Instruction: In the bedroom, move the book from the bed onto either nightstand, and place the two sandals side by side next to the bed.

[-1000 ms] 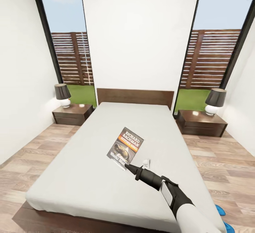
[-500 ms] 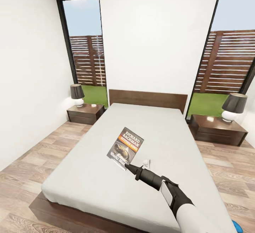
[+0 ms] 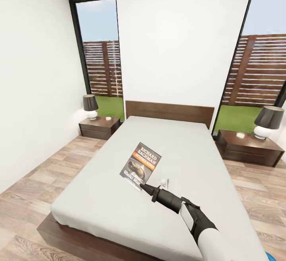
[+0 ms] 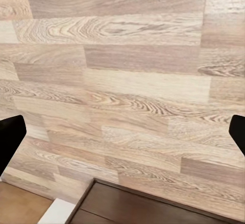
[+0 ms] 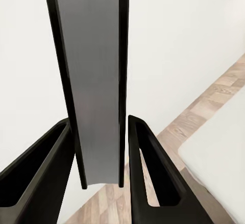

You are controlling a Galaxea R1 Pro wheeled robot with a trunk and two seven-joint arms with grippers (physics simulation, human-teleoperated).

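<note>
The right gripper point(image 3: 143, 188) is clamped on one edge of the book point(image 3: 141, 166), holding it up over the bed point(image 3: 119, 189) – in the wrist view the pages stand pinched between both fingers point(image 5: 148, 173). A pinch that near the rim could slip on the way to either nightstand point(image 3: 248, 146) (each carries a lamp point(image 3: 269, 121) to dodge). The left gripper point(image 4: 122, 132) hangs spread wide over bare floor point(image 4: 127, 81), holding nothing.

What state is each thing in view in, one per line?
Thin dark paperback book with orange band: held over the pale-grey mattress.
Black right gripper: shut on the book.
Black left gripper: open, above wood-plank floor.
Dark-brown wooden nightstands: drawers shut.
</note>
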